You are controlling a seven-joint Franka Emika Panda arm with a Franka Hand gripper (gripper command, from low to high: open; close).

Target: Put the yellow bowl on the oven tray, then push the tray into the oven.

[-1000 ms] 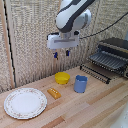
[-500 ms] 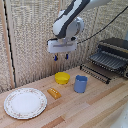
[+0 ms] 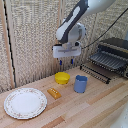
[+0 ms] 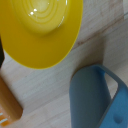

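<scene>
One small round bright-yellow bowl (image 3: 62, 77) is what this step turns on: it sits upright on the pale wooden tabletop (image 3: 100, 107), just beside a blue handled cup (image 3: 80, 84) on the exterior view's right, with a small orange-yellow block (image 3: 54, 93) near it toward the large white patterned plate (image 3: 25, 102). The white and grey grabber (image 3: 65, 62) hangs directly above the bowl, apart from it, its two dark-tipped fingers spread with a gap between them and nothing in their grasp. The wrist view looks straight down into the bowl (image 4: 40, 30), with the cup (image 4: 97, 100) close alongside.

The step in hand looks like the reach. To do it well, I would descend straight so one finger goes inside the bowl's wall and one outside, on the side away from the cup, then close softly. The dark ridged tray (image 3: 100, 70) juts from the black and silver toaster oven (image 3: 112, 55), well apart on the exterior view's right.
</scene>
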